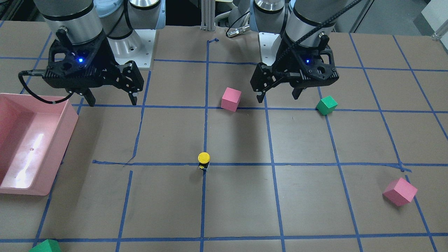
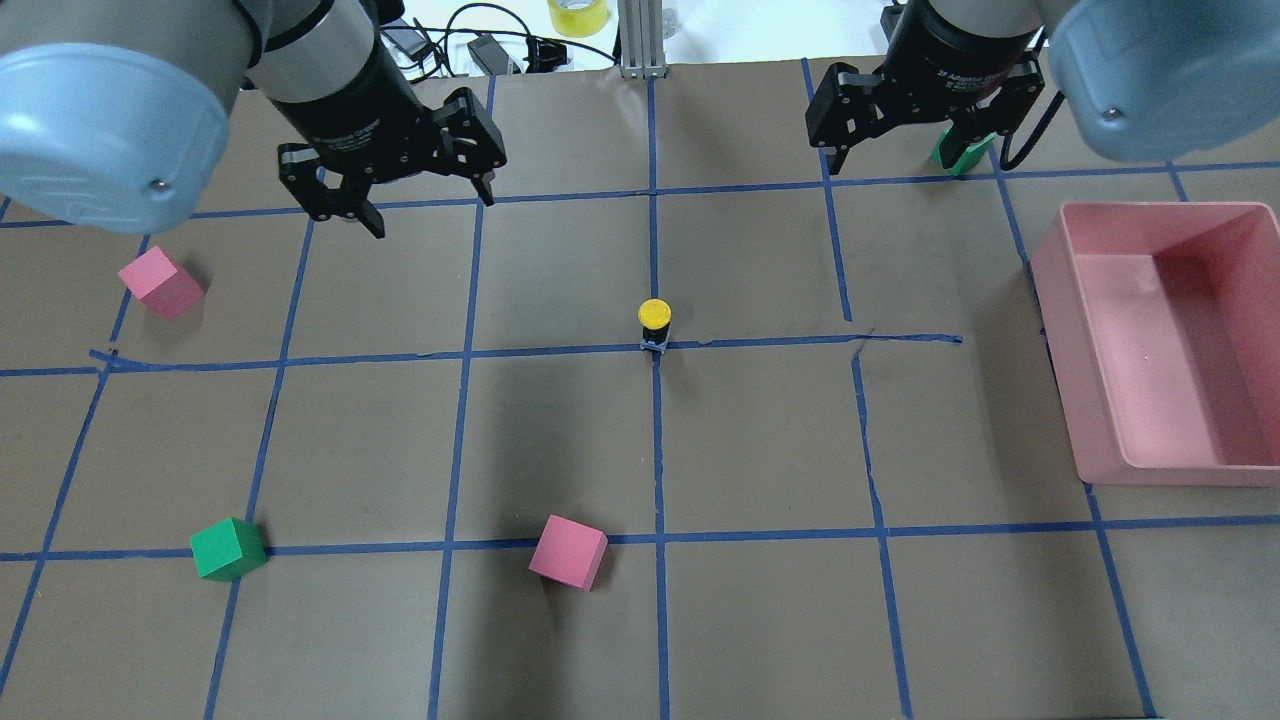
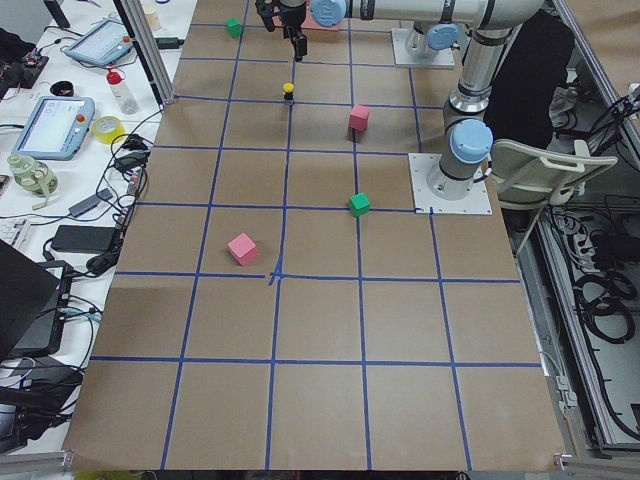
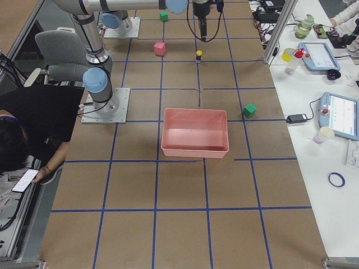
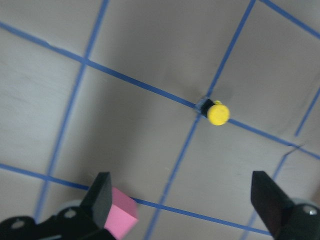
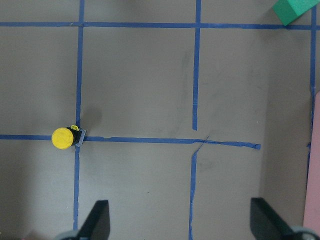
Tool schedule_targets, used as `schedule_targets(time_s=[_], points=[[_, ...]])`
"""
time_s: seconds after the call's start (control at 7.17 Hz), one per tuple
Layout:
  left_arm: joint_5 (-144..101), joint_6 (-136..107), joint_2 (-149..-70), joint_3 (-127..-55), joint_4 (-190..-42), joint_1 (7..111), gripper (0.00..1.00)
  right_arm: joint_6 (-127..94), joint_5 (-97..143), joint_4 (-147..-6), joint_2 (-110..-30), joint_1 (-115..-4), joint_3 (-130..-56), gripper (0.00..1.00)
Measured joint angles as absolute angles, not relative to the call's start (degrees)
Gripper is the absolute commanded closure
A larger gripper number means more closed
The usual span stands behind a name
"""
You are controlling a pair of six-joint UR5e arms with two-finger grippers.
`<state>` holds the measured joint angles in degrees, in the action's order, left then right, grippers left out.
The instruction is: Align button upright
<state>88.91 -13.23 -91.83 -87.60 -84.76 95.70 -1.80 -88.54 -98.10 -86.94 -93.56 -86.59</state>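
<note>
The button [image 1: 203, 161] stands upright on a blue tape crossing at the table's middle, yellow cap up, black base on the paper. It also shows in the overhead view [image 2: 654, 325], the left wrist view [image 5: 216, 113] and the right wrist view [image 6: 65, 138]. My left gripper [image 2: 430, 210] is open and empty, raised above the table, well off to the button's far left. My right gripper [image 2: 895, 160] is open and empty, raised off to its far right. In the front view the left gripper [image 1: 278, 97] is on the right and the right gripper [image 1: 112, 102] on the left.
A pink bin [image 2: 1060, 300] sits at the table's right side. Pink cubes lie near the robot [image 2: 568, 552] and at the left [image 2: 160, 282]. Green cubes lie at near left [image 2: 228, 548] and behind the right gripper [image 2: 962, 152].
</note>
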Motion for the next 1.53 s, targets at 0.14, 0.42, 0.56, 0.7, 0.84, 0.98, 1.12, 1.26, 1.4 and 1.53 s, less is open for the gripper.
schedule_targets(time_s=[0.14, 0.42, 0.56, 0.7, 0.84, 0.98, 1.12, 1.26, 1.4, 1.53], points=[[91.0, -7.2, -90.6, -87.6, -84.9, 95.3, 0.0, -1.8, -88.4, -98.2, -86.9, -93.5, -86.6, 0.0], [91.9, -3.3, -89.0, -87.7, -84.4, 94.5, 0.0, -1.8, -88.3, -98.2, -86.9, -93.5, -86.7, 0.0], [92.1, -2.8, -88.4, -87.9, -84.3, 94.3, 0.0, -1.8, -88.3, -98.1, -86.9, -93.5, -86.7, 0.0], [92.1, -2.6, -88.2, -88.7, -84.2, 94.1, 0.0, -1.8, -88.3, -98.1, -86.9, -93.5, -86.7, 0.0], [91.9, -2.6, -88.2, -89.7, -84.2, 93.4, 0.0, -1.8, -88.3, -98.1, -86.9, -93.5, -86.7, 0.0], [91.6, -2.5, -88.3, -90.2, -84.2, 92.0, 0.0, -1.8, -88.2, -98.1, -86.9, -93.5, -86.7, 0.0], [91.5, -2.5, -88.3, -90.3, -84.3, 90.7, 0.0, -1.8, -88.2, -98.1, -86.9, -93.5, -86.7, 0.0], [91.5, -2.5, -88.3, -90.3, -84.4, 90.0, 0.0, -1.8, -88.2, -98.1, -86.9, -93.4, -86.7, 0.0], [91.6, -2.5, -88.2, -90.3, -84.5, 89.8, 0.0, -1.7, -88.2, -98.1, -86.9, -93.4, -86.7, 0.0], [91.6, -2.5, -88.2, -90.4, -84.6, 89.7, 0.0, -1.7, -88.2, -98.1, -86.9, -93.4, -86.7, 0.0]])
